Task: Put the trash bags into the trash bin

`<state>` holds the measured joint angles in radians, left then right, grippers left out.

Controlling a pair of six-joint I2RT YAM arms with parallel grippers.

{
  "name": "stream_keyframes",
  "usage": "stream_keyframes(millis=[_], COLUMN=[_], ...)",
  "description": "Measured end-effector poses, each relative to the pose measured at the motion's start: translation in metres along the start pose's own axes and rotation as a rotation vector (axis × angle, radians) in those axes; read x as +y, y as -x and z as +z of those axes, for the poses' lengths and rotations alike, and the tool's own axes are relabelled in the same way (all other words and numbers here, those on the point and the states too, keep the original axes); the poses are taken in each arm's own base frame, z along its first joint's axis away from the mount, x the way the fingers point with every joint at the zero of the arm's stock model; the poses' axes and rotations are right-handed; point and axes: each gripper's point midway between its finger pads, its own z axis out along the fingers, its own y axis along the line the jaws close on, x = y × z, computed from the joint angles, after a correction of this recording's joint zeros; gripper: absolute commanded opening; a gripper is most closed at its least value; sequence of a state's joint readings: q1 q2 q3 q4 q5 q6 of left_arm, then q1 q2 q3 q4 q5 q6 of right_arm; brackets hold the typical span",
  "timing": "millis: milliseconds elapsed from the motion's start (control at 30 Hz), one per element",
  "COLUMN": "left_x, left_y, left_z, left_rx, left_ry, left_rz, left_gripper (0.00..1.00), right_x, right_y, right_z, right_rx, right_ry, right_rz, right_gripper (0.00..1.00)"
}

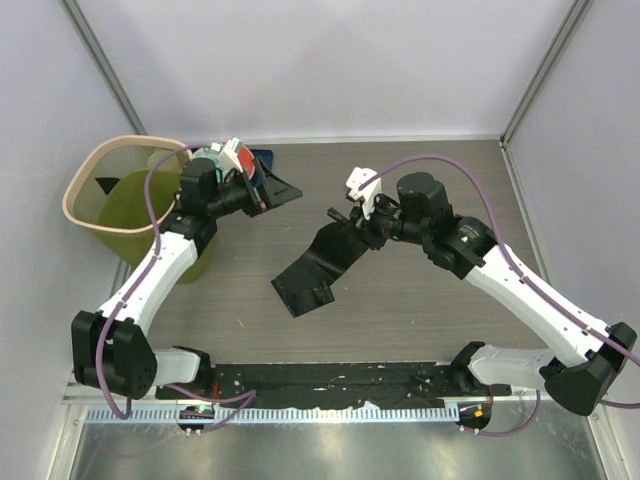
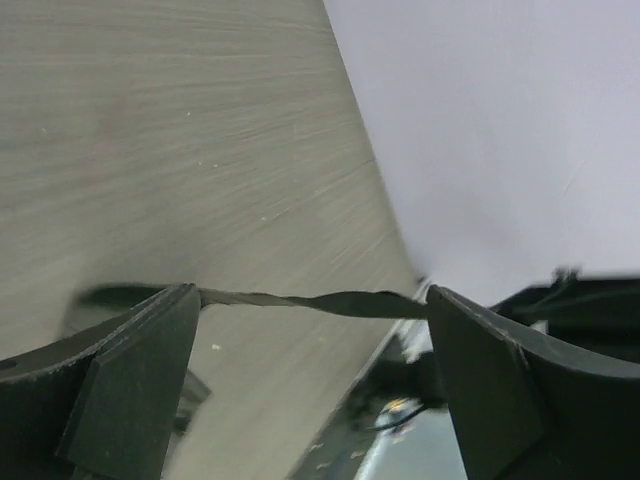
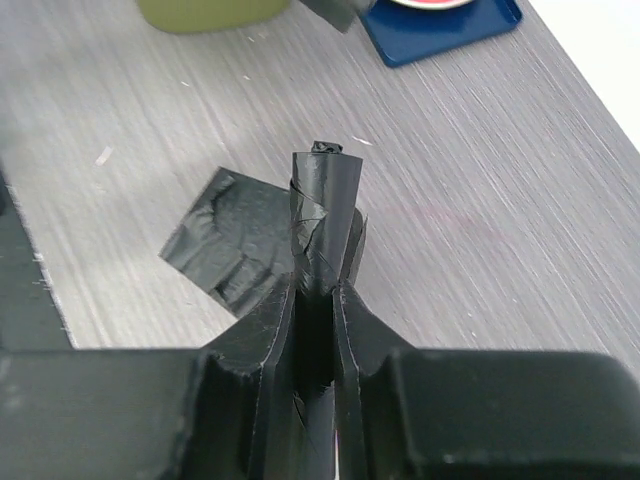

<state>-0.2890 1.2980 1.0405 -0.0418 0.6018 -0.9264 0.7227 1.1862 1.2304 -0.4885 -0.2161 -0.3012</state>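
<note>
My right gripper (image 1: 352,232) (image 3: 318,290) is shut on a black trash bag (image 1: 310,275) (image 3: 322,190). The bag's rolled end sticks out past the fingertips and its flat part lies on the table mid-way between the arms. My left gripper (image 1: 272,190) (image 2: 310,300) stands wide open beside the trash bin (image 1: 75,185). The thin black strip seen between its two fingertips is the bag in my right gripper, edge-on beyond them. The bin is olive-green with a pale rim, at the far left. A dark piece (image 1: 105,186) shows inside it.
A dark blue mat (image 1: 262,160) (image 3: 440,30) with a red-and-teal plate (image 1: 235,155) lies at the back, just behind my left gripper. White walls close in the table on three sides. A black rail (image 1: 340,382) runs along the near edge.
</note>
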Motion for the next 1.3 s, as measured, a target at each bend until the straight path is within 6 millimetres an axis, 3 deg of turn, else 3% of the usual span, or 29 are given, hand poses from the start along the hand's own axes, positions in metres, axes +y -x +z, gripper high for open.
stream_keyframes(millis=[33, 100, 267, 400, 567, 633, 667, 733, 767, 967, 1100, 1300], left_x=[0.004, 0.001, -0.011, -0.030, -0.054, -0.061, -0.062, -0.062, -0.061, -0.060, -0.057, 0.007], left_y=[0.004, -0.006, -0.059, -0.082, -0.101, -0.105, -0.106, -0.109, -0.110, -0.124, -0.137, -0.169], left_z=[-0.005, -0.010, -0.028, -0.029, -0.019, -0.013, -0.010, -0.006, -0.005, -0.011, -0.019, -0.020], left_rx=[0.003, 0.056, 0.195, 0.226, 0.230, 0.230, 0.234, 0.245, 0.252, 0.296, 0.311, 0.473], left_ry=[-0.016, -0.088, -0.329, -0.479, -0.585, -0.611, -0.619, -0.628, -0.632, -0.688, -0.719, -0.587], left_rz=[0.087, 0.267, 0.658, 0.852, 0.951, 0.964, 0.964, 0.956, 0.948, 0.973, 1.039, 0.948], left_gripper=[1.00, 1.00, 1.00, 1.00, 0.99, 0.89, 0.62, 0.27, 0.01, 0.00, 0.00, 0.00], right_x=[0.004, 0.011, 0.024, 0.037, 0.052, 0.056, 0.057, 0.058, 0.059, 0.048, 0.026, -0.026], right_y=[0.004, 0.015, 0.045, 0.058, 0.064, 0.067, 0.067, 0.069, 0.070, 0.077, 0.074, 0.107], right_z=[-0.004, -0.011, -0.024, -0.031, -0.036, -0.037, -0.038, -0.040, -0.041, -0.049, -0.050, -0.073], right_rx=[-0.018, -0.055, -0.145, -0.184, -0.201, -0.210, -0.212, -0.219, -0.223, -0.254, -0.248, -0.417], right_ry=[0.024, 0.069, 0.177, 0.257, 0.342, 0.364, 0.373, 0.380, 0.380, 0.328, 0.284, 0.184], right_rz=[0.011, 0.035, 0.089, 0.121, 0.154, 0.160, 0.165, 0.168, 0.170, 0.188, 0.307, 0.411], right_gripper=[0.01, 0.01, 0.01, 0.01, 0.01, 0.01, 0.01, 0.01, 0.01, 0.01, 0.01, 0.01])
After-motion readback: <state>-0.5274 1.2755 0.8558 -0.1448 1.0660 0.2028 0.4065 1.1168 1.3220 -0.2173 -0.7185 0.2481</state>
